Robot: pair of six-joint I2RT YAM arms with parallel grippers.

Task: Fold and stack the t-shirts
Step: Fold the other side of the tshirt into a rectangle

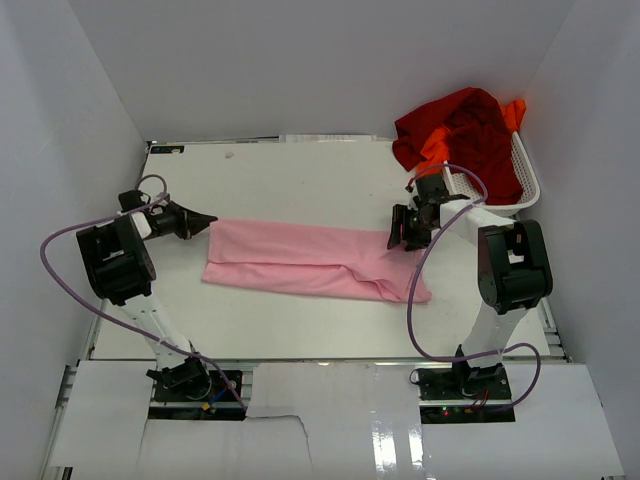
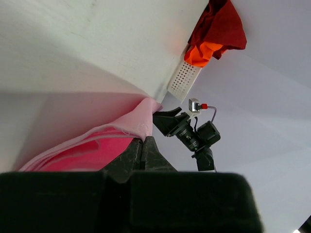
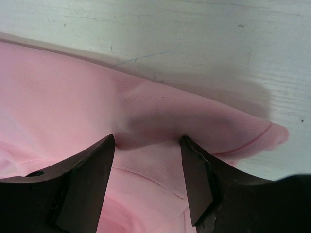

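Where the two arms rise from the near edge of the table [image 1: 300, 170], the top view shows the pink t-shirt [image 1: 300, 258] lying across the middle as a long folded band, its left end slightly farther back than its right. At that far left corner the left gripper [image 1: 207, 222] has its fingers pressed together. Only its wrist view shows the hem running right into the seam between them, with the cloth rising toward the tips in layers. Over the right end of the band the right gripper [image 1: 402, 236] reaches down. From above its fingers are too dark and small to read, but its wrist view shows them spread apart, a raised ridge of pink cloth standing between them unclamped. Neither wrist view takes in the whole shirt, and the right one sees only cloth and a strip of table. Farther back, at the far right corner, the white mesh basket [image 1: 527, 180] holds the dark red t-shirt [image 1: 465, 125] heaped over the orange t-shirt [image 1: 432, 150], of which only patches show at the left and at the far rim. The right arm hides the basket's near left part, and how the two shirts lie inside cannot be made out.
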